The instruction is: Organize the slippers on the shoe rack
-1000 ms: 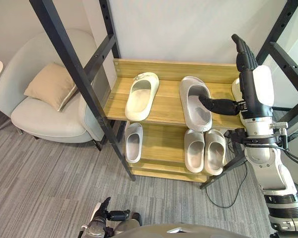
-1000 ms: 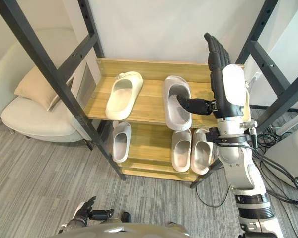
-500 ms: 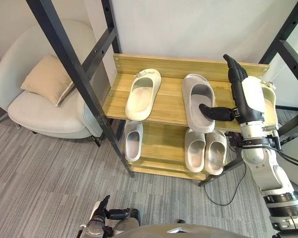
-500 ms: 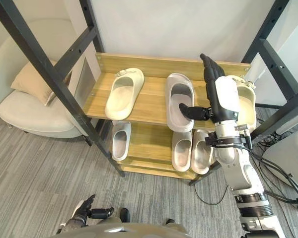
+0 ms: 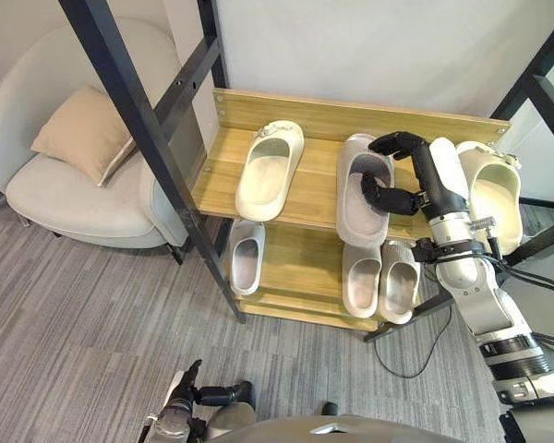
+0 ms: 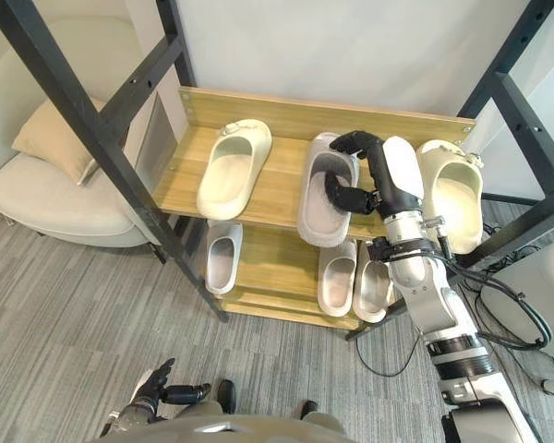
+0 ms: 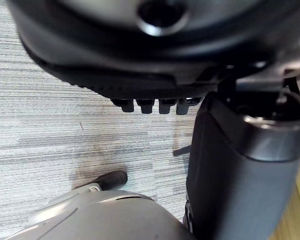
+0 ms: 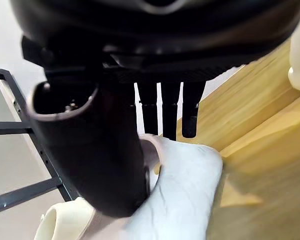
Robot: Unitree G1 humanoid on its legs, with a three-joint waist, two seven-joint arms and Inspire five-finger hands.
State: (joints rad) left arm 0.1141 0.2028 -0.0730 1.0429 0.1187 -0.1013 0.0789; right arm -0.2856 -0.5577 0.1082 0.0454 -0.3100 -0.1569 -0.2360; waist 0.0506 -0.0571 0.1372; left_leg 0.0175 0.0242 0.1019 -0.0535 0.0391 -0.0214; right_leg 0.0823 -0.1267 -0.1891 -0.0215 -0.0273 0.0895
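Grey slipper [image 5: 354, 220] lies between right hand's [image 5: 427, 177] curled fingers [image 5: 392, 142] and thumb.

The wooden shoe rack [image 5: 351, 118] stands on grey carpeted floor [image 5: 92, 323]. Its upper shelf [image 5: 314, 189] carries a cream slipper [image 5: 270, 171] at the left, a grey slipper [image 5: 354, 220] in the middle with its heel past the front edge, and a second cream slipper [image 5: 492, 198] at the right end. The lower shelf [image 5: 300, 263] carries a single pale slipper [image 5: 246, 257] at the left and two pale slippers [image 5: 361, 280] side by side at the right.
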